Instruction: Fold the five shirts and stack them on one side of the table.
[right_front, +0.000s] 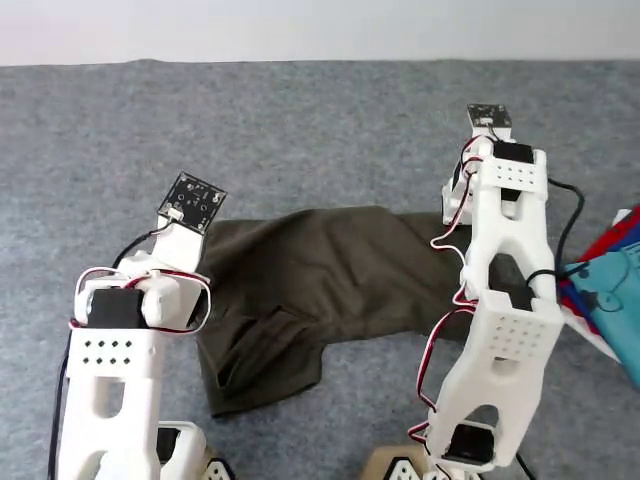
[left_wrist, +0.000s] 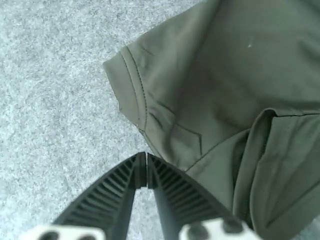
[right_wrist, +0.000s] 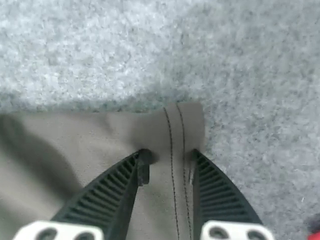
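On the left, the left gripper has its fingers pressed together, holding nothing, with the tips just beside the sleeve hem of an olive shirt. The shirt lies crumpled across the middle of the grey table. On its right edge the right gripper stands with fingers apart, straddling the stitched hem. Red and blue cloth lies at the far right.

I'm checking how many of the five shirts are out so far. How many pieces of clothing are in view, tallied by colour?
Olive-green shirt: 1
Blue-and-red cloth, cut off at the right edge of the high view, so I cannot tell whether it is more than one piece: 1
Total: 2
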